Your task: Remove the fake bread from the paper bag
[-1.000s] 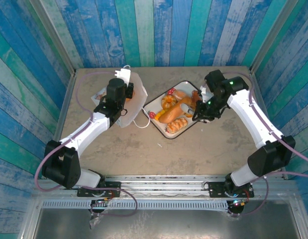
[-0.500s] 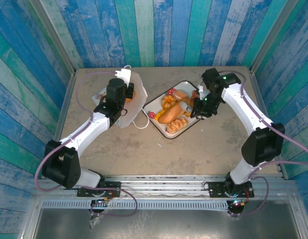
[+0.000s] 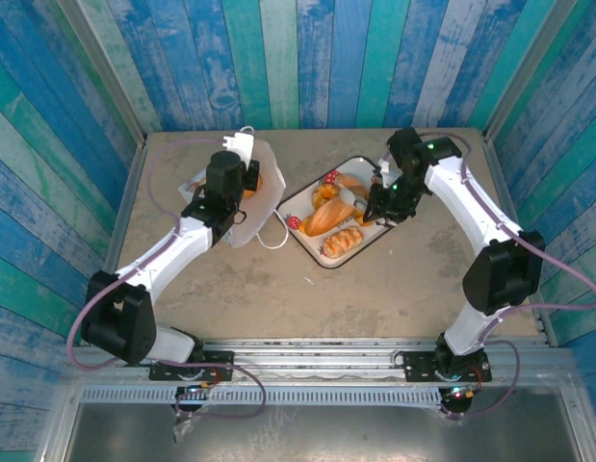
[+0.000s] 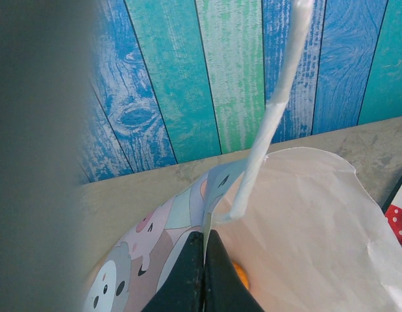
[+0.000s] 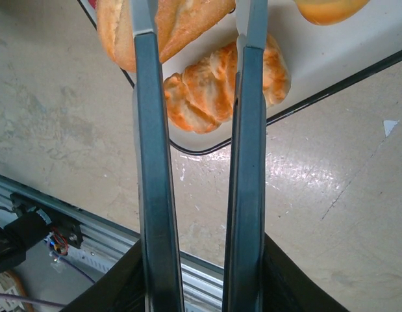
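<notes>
Right gripper (image 3: 380, 206) farther over tray (image 3: 306, 244)

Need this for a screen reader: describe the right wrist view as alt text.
The right gripper, slightly open and empty, hovers over a white tray holding a braided roll and an oval loaf on a beige table.

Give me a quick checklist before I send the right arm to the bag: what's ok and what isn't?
1. Left gripper pinching the paper bag rim: ok.
2. Right gripper jaws apart, nothing held between them: ok.
3. Braided roll lying fully inside the tray: ok.
4. Bag emptied: not ok, an orange piece shows inside by the left fingers.
5. Bag mouth wide enough for the right gripper to enter: cannot tell.
</notes>
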{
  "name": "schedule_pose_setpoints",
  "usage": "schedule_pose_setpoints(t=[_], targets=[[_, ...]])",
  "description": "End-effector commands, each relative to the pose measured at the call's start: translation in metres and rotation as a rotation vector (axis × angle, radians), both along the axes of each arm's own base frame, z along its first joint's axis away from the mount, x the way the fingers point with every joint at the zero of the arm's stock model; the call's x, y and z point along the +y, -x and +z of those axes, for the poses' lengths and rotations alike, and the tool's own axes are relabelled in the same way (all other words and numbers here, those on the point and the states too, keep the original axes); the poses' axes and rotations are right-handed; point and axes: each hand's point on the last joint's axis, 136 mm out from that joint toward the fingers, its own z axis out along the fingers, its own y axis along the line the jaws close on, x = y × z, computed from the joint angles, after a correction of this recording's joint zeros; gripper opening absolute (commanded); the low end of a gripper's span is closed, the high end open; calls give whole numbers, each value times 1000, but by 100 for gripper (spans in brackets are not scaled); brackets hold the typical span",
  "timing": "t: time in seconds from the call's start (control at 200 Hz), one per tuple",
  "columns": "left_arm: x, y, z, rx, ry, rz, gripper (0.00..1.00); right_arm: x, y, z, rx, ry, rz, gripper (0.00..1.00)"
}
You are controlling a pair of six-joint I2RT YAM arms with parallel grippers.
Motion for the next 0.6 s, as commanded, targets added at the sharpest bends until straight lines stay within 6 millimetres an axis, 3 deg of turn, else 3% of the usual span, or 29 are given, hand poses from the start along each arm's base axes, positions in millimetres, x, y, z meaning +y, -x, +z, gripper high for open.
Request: schedule_pose_setpoints(t=[0.0, 0.205, 0.596], targets=[[-4, -5, 6, -19, 20, -7, 0, 8, -1, 0, 0, -29, 22, 33], [-5, -6, 7, -17, 21, -8, 0, 22, 1, 2, -10, -43, 63, 30], [-7, -6, 11, -23, 29, -17, 0, 7, 11, -14, 20, 29, 51, 33]])
